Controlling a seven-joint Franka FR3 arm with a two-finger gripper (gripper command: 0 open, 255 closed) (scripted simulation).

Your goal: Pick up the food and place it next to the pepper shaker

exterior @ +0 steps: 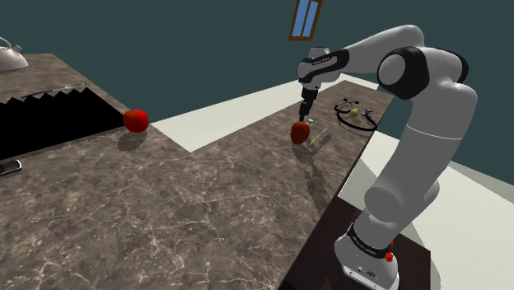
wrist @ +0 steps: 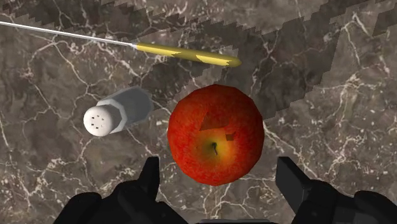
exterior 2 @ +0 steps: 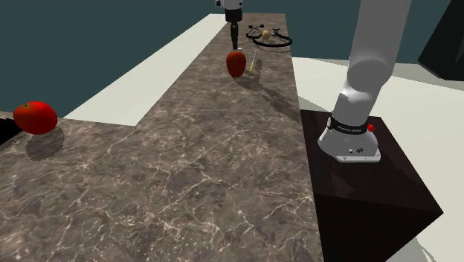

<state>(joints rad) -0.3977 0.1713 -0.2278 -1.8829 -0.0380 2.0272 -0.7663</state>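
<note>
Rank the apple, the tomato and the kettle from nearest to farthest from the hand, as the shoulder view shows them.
1. The apple: right under the hand, between its open fingers.
2. The tomato: on the counter, far toward the shoulder view's left.
3. The kettle: at the shoulder view's upper left corner, beyond the tomato.

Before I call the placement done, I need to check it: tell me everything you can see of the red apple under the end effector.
The apple is glossy red, shading to orange-yellow around its stem hollow. Its short dark stem points up at the wrist camera, so it sits upright. It appears to rest on the dark marbled counter, beside the grey shaker without touching it. The end effector hangs over it, with its open fingers on either side, clear of the skin.
</note>
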